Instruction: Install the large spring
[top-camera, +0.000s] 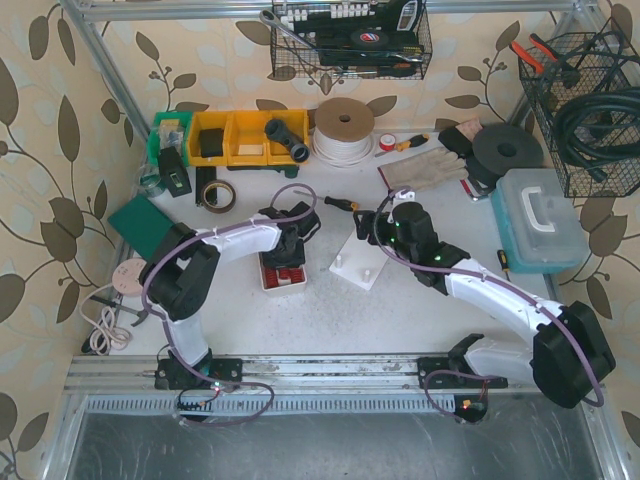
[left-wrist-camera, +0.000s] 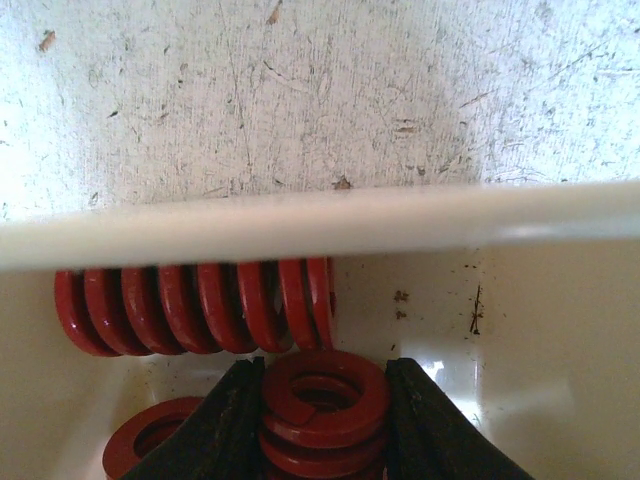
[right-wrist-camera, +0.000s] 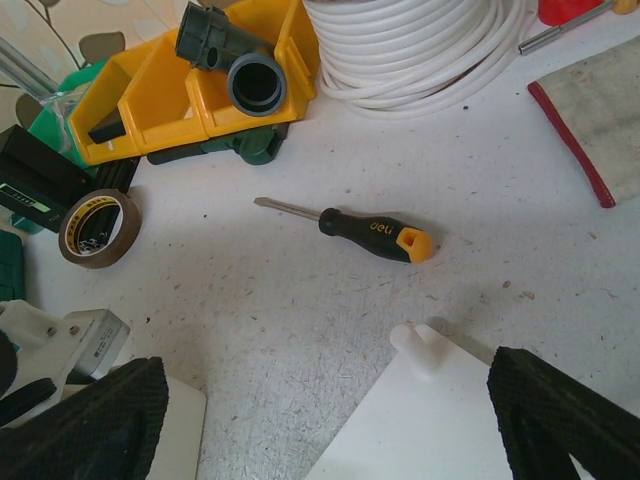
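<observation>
My left gripper is down inside a white tray of red springs, its fingers closed against both sides of an upright large red spring. Another large red spring lies on its side behind it, and a third shows at lower left. In the top view the left gripper is over the spring tray. My right gripper is wide open and empty above the white peg plate, whose two pegs stand up. The plate lies mid-table.
A black-and-orange screwdriver lies beyond the plate. Yellow bins, a cord coil, a tape roll, gloves and a teal case ring the back and right.
</observation>
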